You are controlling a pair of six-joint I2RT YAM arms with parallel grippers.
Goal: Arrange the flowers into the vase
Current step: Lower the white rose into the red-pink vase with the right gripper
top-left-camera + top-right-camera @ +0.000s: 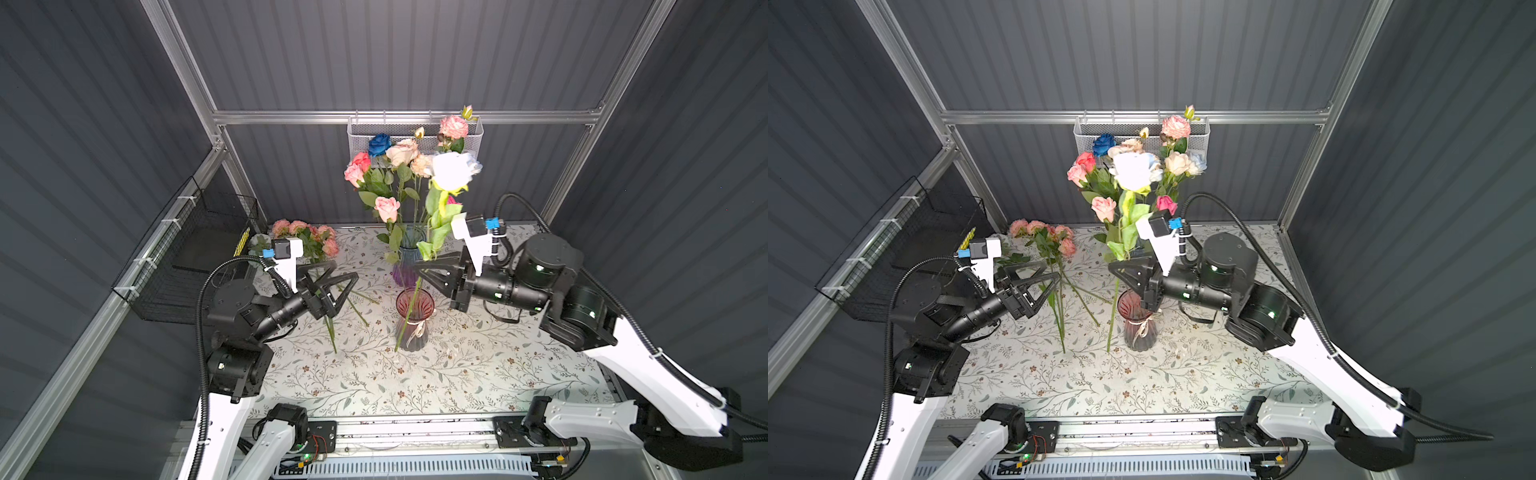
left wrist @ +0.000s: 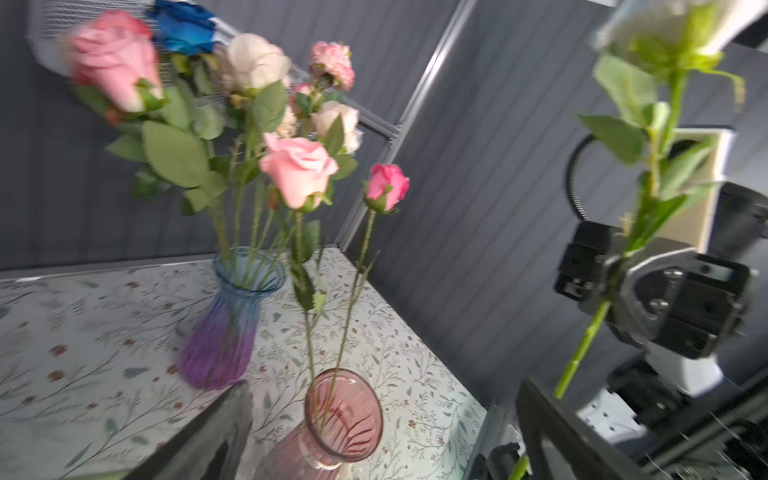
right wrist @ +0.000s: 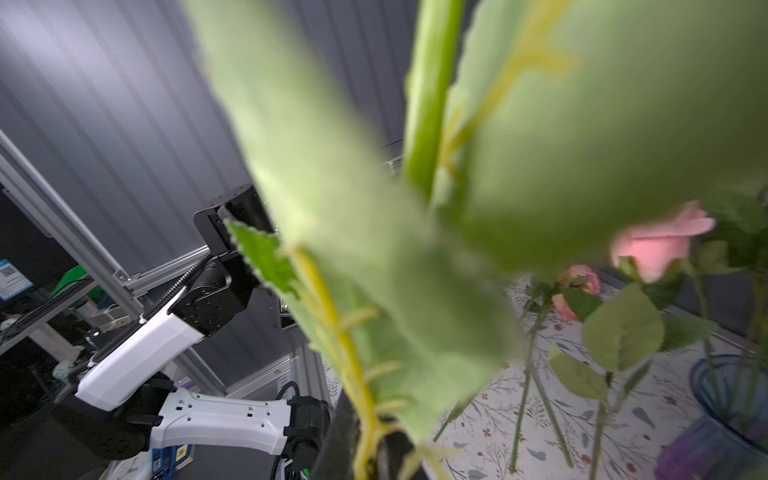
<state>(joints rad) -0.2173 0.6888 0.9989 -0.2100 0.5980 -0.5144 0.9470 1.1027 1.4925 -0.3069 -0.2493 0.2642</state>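
**Step in hand: carrying one stem to a vase.**

1. The left gripper (image 1: 344, 272) is released. Its jaws stand wide apart and hold nothing. It hovers above the worktop (image 1: 478, 374), over the loose stems.
2. Below and behind it, a pink peony spray (image 1: 309, 239) lies flat on the worktop, not yet placed.
3. At centre rear stands the blue-purple vase (image 2: 232, 324). It holds most of the flowers, including the blue rose (image 1: 380, 144).
4. In front of it stands the pink vase (image 1: 414, 318), which the left wrist view shows holding two pink roses.
5. The right gripper (image 1: 420, 271) is clenched on the stem of the white rose (image 1: 453, 171), just below its leaves. The bloom stands upright above the gripper, near the blooms of the rear vase. The lower stem hangs free. The top right view shows it passing beside the pink vase, outside the mouth.

**Next move, as judged:**

- Bring the cut end of the stem above a vase rim, probably that of the pink vase, which sits nearest.
- Centre the stem over the mouth and lower it straight down.
- Let go only when the stem rests inside.
- The broad leaves could snag the roses already standing there, so a slow descent is advisable.
- The left gripper is free to collect the peony spray.
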